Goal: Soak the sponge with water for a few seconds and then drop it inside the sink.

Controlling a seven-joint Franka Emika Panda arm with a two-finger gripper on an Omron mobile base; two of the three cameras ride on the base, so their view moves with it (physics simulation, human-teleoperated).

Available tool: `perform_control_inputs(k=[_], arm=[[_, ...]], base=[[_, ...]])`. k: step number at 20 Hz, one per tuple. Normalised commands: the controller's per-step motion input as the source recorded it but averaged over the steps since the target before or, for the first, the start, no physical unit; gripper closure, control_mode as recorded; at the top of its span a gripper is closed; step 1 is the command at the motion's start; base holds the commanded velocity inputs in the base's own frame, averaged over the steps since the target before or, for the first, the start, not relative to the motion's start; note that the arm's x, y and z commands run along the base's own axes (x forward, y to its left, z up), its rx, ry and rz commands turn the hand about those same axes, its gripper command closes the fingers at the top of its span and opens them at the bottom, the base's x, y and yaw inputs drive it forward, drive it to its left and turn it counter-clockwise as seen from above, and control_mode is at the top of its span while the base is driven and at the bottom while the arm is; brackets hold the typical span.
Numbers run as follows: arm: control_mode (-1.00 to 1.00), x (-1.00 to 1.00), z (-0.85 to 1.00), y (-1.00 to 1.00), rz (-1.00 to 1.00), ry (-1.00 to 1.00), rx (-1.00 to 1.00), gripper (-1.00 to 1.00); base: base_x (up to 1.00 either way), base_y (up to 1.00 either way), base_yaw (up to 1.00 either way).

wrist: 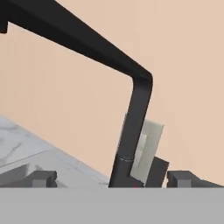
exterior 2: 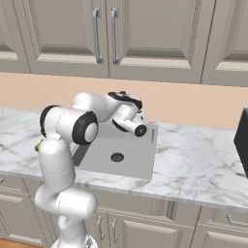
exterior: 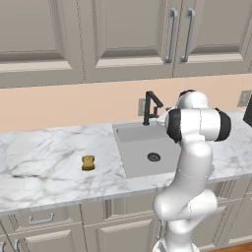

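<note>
We see the gripper (wrist: 112, 178) spread wide and empty, close to the faucet (wrist: 131, 127), so it risks clipping the faucet; the sponge (exterior: 88, 163) lies far left of it.

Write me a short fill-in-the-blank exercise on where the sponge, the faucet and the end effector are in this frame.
1. The sponge lies on the marble counter to the ____ of the sink in the left base view.
2. The faucet is coloured ____.
3. In the hand view the end effector, open and holding nothing, points at the ____.
4. The sink's round drain sits in a basin that holds ____ sponge.

Missing words: left; black; faucet; no
</note>
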Motion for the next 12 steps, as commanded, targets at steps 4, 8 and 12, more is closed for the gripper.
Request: perform_control_inputs(k=[4,8,12], arm=[[-1.0,0.15,0.0,-0.08,-0.1,0.0,0.0,-1.0],[-1.0,0.07,0.0,-0.08,-0.08,0.0,0.07,-1.0],[-1.0,0.03,-0.01,0.0,0.0,0.0,0.1,-1.0]], base=[[0.0,0.0,0.0],[0.0,0.0,0.0],[0.0,0.0,0.0]])
